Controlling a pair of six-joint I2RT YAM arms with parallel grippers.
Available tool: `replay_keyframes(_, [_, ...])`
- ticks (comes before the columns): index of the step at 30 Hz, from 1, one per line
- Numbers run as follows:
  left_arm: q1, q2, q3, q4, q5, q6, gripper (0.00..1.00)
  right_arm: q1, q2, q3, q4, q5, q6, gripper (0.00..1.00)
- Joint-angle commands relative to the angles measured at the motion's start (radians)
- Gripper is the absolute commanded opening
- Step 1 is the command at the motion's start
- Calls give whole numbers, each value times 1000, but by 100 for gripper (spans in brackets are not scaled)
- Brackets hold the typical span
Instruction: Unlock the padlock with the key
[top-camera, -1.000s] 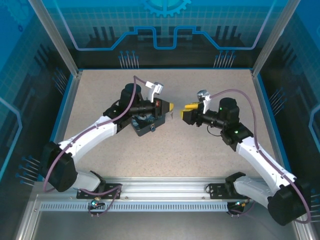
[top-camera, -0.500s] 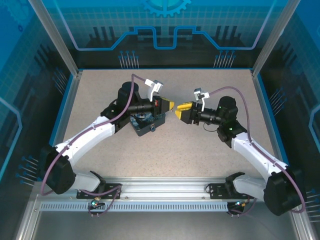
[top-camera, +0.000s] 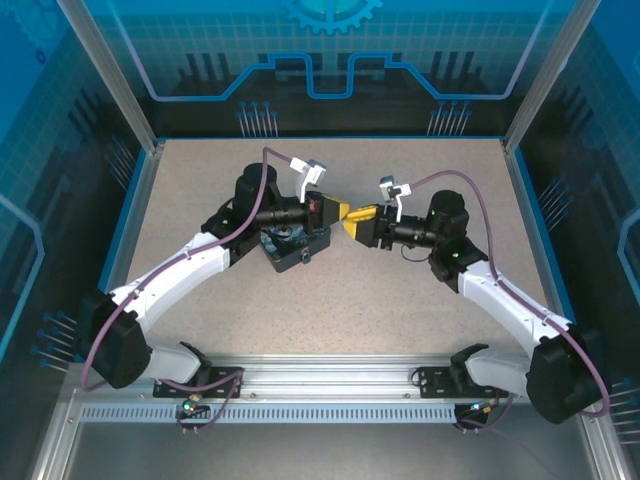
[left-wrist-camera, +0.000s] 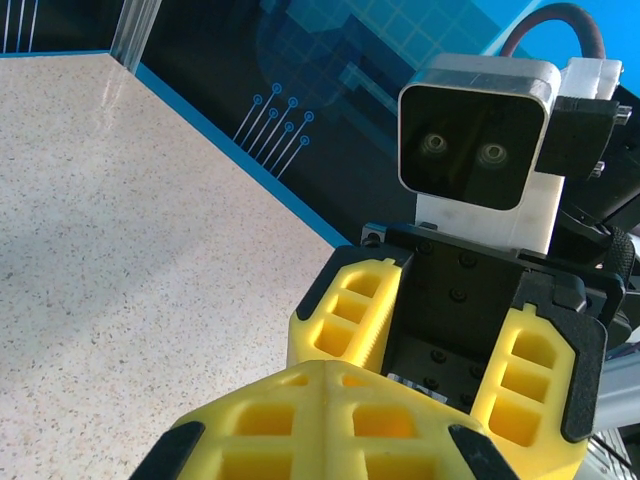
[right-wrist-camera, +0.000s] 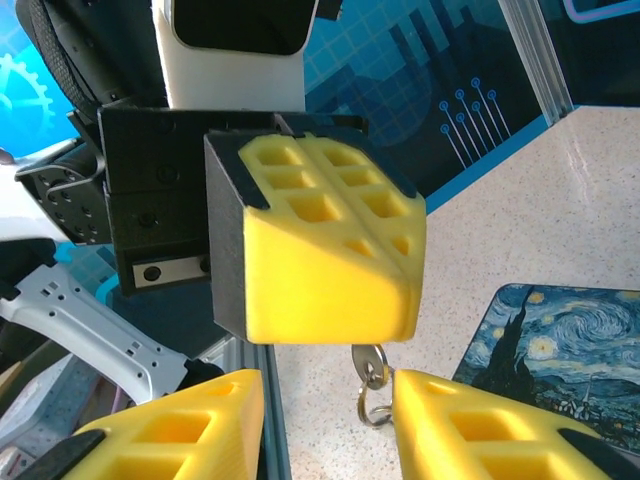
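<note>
Above mid-worktop (top-camera: 400, 300), beside the box (top-camera: 297, 252), the two grippers meet tip to tip. Left gripper (right-wrist-camera: 335, 285): jaws pinched shut on the key (right-wrist-camera: 368, 364), which hangs below them with its ring (right-wrist-camera: 374, 406). Right gripper (right-wrist-camera: 325, 425): jaws part-open, one either side of the hanging key.
</note>
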Motion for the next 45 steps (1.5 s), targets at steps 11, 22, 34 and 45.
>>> replay_keyframes(11, [-4, -11, -7, 92, 35, -67, 0, 23, 23, 40, 45, 23, 14, 23])
replay_keyframes(22, [-4, -8, -15, 91, 45, -64, 0, 22, 13, 39, 55, 47, 27, 19])
replay_keyframes(34, [-4, -8, -18, 73, 59, -35, 0, 14, 5, 41, 63, 60, 57, 6])
replay_keyframes(45, [3, -44, -24, 21, -24, 12, 42, 8, -20, 37, -97, 95, -17, 0])
